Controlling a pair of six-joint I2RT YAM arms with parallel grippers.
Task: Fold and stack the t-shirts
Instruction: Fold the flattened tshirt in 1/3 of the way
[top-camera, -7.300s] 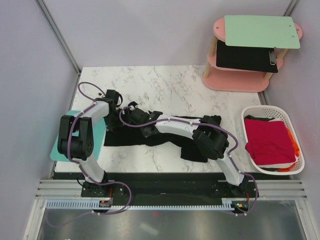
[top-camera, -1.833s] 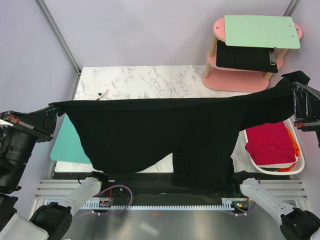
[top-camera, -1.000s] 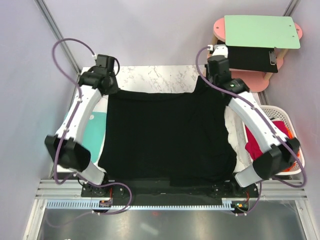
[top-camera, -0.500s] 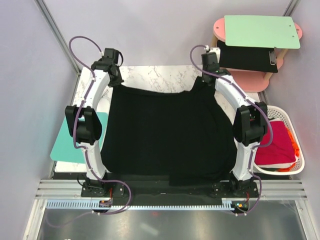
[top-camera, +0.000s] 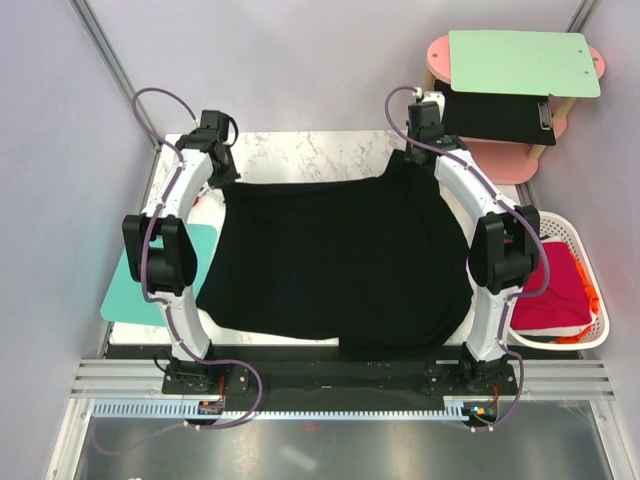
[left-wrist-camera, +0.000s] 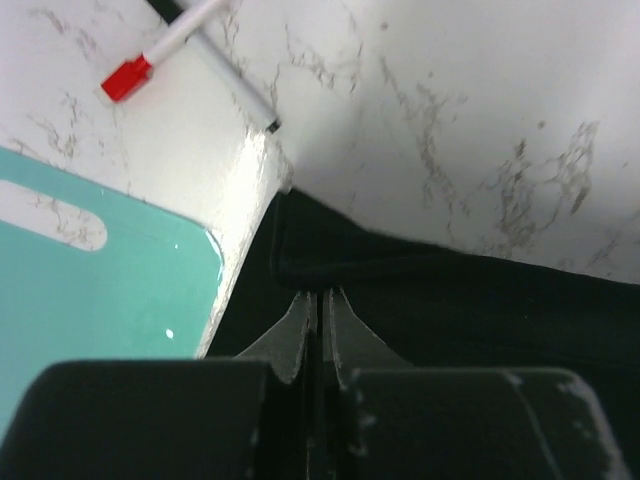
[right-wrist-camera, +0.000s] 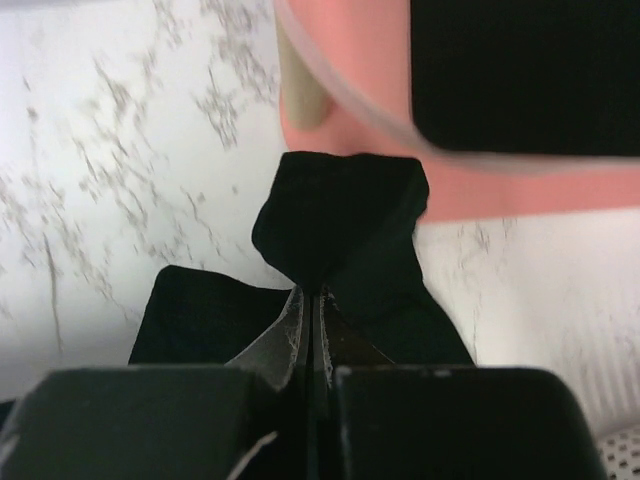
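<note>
- On the marble table, the black t-shirt lies with its near part down, its far edge held up in the air by both grippers. Less than two seconds earlier it hung stretched in the air between the raised arms.
- Compared with half a second ago, its far edge runs straighter between the grippers. Its near-left corner has also spread out towards the teal cutting board.
- The left gripper is clamped on the shirt's far-left corner, its fingers pressed together over the hem.
- The right gripper is pinched on the far-right corner, with cloth bunched above its fingertips.
- Edges: the near hem reaches the table's front edge. The near-left corner touches or overlaps the cutting board. The right side lies under the right arm, just beside the white basket.
- Open room: a strip of bare marble lies beyond the far edge, between the two grippers. The right gripper is close to the foot of the pink stand.
- Count: one black shirt on the table. One red t-shirt and one piece of orange fabric are in the basket.
- Also counted: one black clipboard on the stand, and two markers near the left gripper.
</note>
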